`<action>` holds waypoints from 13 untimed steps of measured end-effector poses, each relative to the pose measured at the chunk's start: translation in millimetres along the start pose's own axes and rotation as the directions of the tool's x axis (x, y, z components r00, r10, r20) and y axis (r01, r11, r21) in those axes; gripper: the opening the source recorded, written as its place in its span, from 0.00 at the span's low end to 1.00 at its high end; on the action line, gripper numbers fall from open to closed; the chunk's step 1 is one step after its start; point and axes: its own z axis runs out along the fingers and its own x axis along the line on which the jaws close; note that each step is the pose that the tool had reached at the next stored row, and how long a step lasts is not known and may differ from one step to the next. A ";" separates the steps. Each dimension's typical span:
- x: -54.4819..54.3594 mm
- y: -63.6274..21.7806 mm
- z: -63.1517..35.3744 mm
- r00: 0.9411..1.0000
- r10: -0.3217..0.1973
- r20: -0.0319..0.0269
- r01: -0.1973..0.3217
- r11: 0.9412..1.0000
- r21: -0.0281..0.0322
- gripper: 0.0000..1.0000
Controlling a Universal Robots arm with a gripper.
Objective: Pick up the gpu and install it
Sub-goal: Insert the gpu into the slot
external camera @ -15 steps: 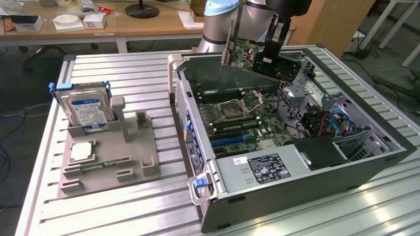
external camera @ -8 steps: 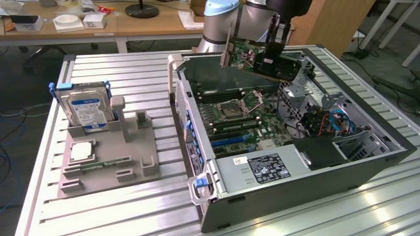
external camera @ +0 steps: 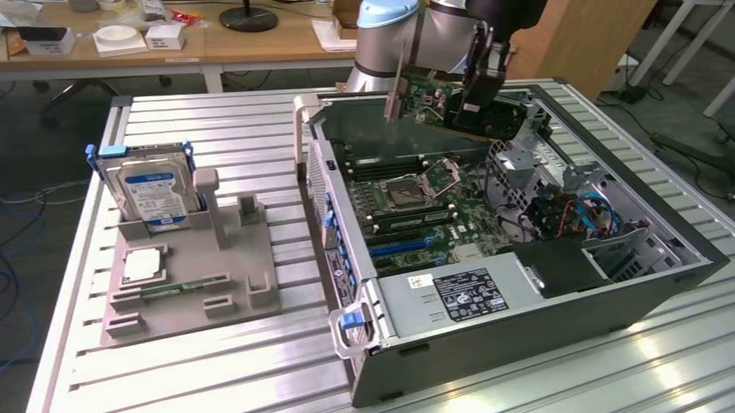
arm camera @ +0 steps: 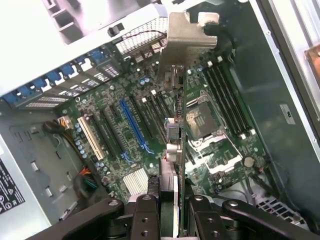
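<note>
Pick is done: end effector is clamped on the gpu, one finger on each face of the card. In the exterior view the card hangs in the air over the far end of the open case, tilted, clear of the motherboard. Not seated, so install is not done.

The wrist view looks down the card edge-on, silver bracket at the far end, blue slot off to one side of the card's line.

Holder on the tabletop has the hard drive standing in it.

Hard to tell:
- card's edge connector, not visible
- how high the card sits above the slots
- which slot it lines up with, if any
- grip itself in the exterior view, dark against the arm
</note>
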 end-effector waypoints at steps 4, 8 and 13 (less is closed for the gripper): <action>0.2 -0.1 0.2 0.999 -0.043 0.000 0.043 0.999 -0.001 0.27; 0.3 -0.1 0.9 0.994 -0.106 0.000 0.106 0.994 -0.002 0.27; 0.3 -0.1 1.7 0.981 -0.194 -0.001 0.194 0.981 -0.003 0.27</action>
